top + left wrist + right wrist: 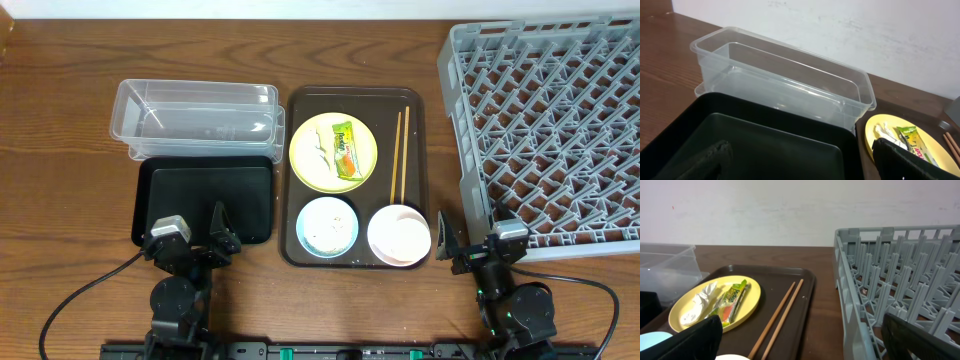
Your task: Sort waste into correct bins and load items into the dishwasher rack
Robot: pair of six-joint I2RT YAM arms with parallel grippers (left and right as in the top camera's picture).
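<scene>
A yellow-green plate (pixel 318 158) holds a green-and-orange wrapper (pixel 345 149) and a crumpled white tissue; the plate shows in the right wrist view (pixel 750 302) too. Wooden chopsticks (pixel 400 152) lie beside it. A light blue bowl (pixel 327 225) and a white bowl (pixel 398 235) sit nearer me. The clear tub (pixel 195 112) and black tray (pixel 205 198) lie to the left. The grey rack (pixel 550 120) stands at the right. My left gripper (pixel 195 238) is open and empty over the black tray's near edge. My right gripper (pixel 470 245) is open and empty between the white bowl and the rack.
A dark brown serving tray (pixel 417 110) carries the plate, bowls and chopsticks. Bare wooden table (pixel 60 150) lies to the left of the tub. The rack's near left corner (pixel 468 215) is close to my right gripper. No small white cup is in view.
</scene>
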